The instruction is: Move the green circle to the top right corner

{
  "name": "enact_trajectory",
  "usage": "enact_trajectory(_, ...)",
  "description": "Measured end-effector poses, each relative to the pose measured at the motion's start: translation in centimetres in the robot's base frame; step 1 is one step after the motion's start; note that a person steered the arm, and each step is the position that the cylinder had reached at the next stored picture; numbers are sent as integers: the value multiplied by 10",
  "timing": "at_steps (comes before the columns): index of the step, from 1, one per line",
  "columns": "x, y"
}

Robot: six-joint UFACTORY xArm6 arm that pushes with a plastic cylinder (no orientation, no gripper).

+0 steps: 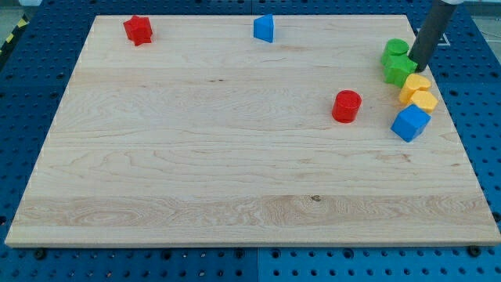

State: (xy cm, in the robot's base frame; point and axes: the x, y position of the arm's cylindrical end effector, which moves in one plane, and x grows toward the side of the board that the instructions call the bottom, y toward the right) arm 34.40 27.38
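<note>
The green circle (395, 48) lies near the board's right edge, in the upper part of the view. A second green block (398, 70), of unclear shape, touches it from below. My tip (416, 67) stands at the right side of these two green blocks, right against the lower one and just below and right of the green circle. The dark rod slants up to the view's top right.
Two yellow blocks (415, 84) (423, 100) and a blue cube (410, 123) are clustered closely below my tip. A red cylinder (347, 106) lies to their left. A blue block (264, 28) and a red star (138, 30) sit along the wooden board's (196, 172) top edge.
</note>
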Motion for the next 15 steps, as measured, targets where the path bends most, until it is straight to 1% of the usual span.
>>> enact_trajectory(1,9,-30)
enact_trajectory(3,9,-51)
enact_trajectory(4,9,-89)
enact_trajectory(6,9,-106)
enact_trajectory(7,9,-134)
enact_trajectory(9,9,-147)
enact_trajectory(10,7,-108)
enact_trajectory(11,-4,-77)
enact_trajectory(12,-4,-75)
enact_trajectory(14,-1,-40)
enact_trajectory(15,-1,-40)
